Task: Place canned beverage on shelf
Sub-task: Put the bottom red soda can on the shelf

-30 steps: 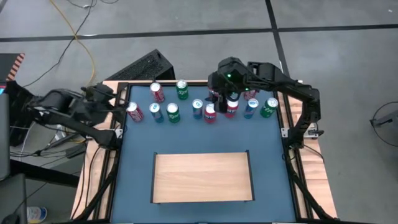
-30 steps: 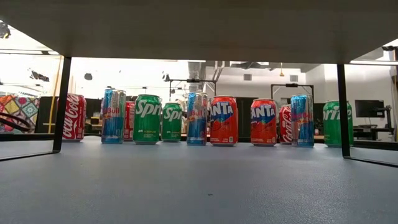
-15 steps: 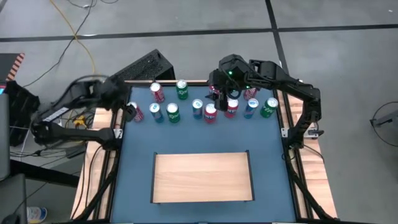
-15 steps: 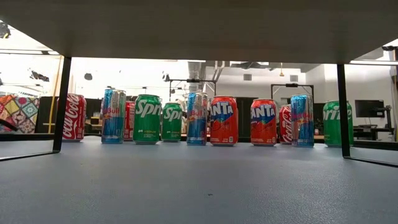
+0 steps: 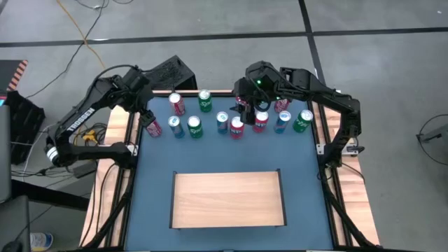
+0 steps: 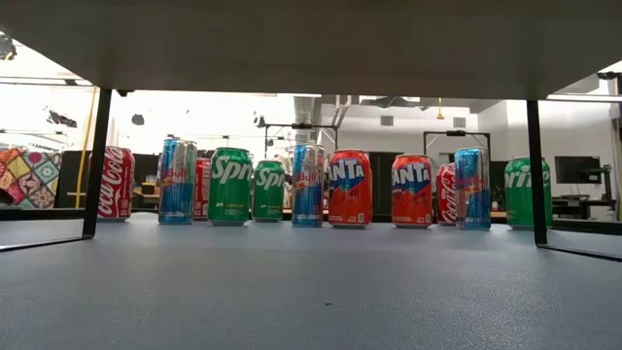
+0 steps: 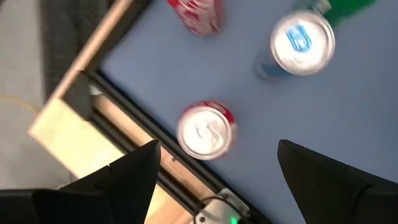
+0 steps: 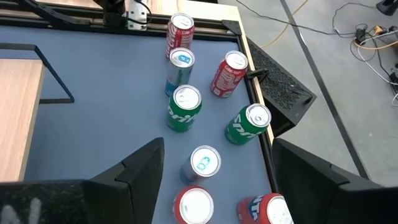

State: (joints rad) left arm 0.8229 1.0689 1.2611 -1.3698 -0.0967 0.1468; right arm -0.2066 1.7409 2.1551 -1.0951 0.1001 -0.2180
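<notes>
- The shelf point(image 5: 229, 199), a pale tan wooden board, stands raised on black metal legs above the blue table point(image 5: 154, 182), toward 6 o'clock in the high view, with nothing on it.
- All the cans stand in a loose row along the table's far edge, toward 12 o'clock from the shelf and well apart from it.
- The left gripper point(image 5: 143, 112) hangs over the table's 10 o'clock corner, above a red Coca-Cola can point(image 7: 204, 129) that stands just beside the black rail point(image 7: 134, 146).
- Its jaws stand apart; the left wrist view shows both dark fingers point(image 7: 134, 171) wide of the can's silver top, touching nothing.
- In that same view a blue can point(image 7: 298, 45) stands near the red one, and a second red can point(image 7: 196, 12) lies farther off.
- The right gripper point(image 5: 248, 106) hovers over the middle of the row, toward 12 o'clock, above a red can point(image 8: 196, 205).
- Its jaws are apart too, holding nothing; the right wrist view shows the fingers point(image 8: 140, 171) spread on either side of the cans below.
- Past those fingers stand a small blue can point(image 8: 203, 163), two green Sprite cans point(image 8: 185, 109), a tall blue can, and two more red cans.
- The low view shows the row upright: Coca-Cola point(image 6: 116, 182), Red Bull point(image 6: 177, 181), Sprite point(image 6: 230, 185), Fanta point(image 6: 349, 188).
</notes>
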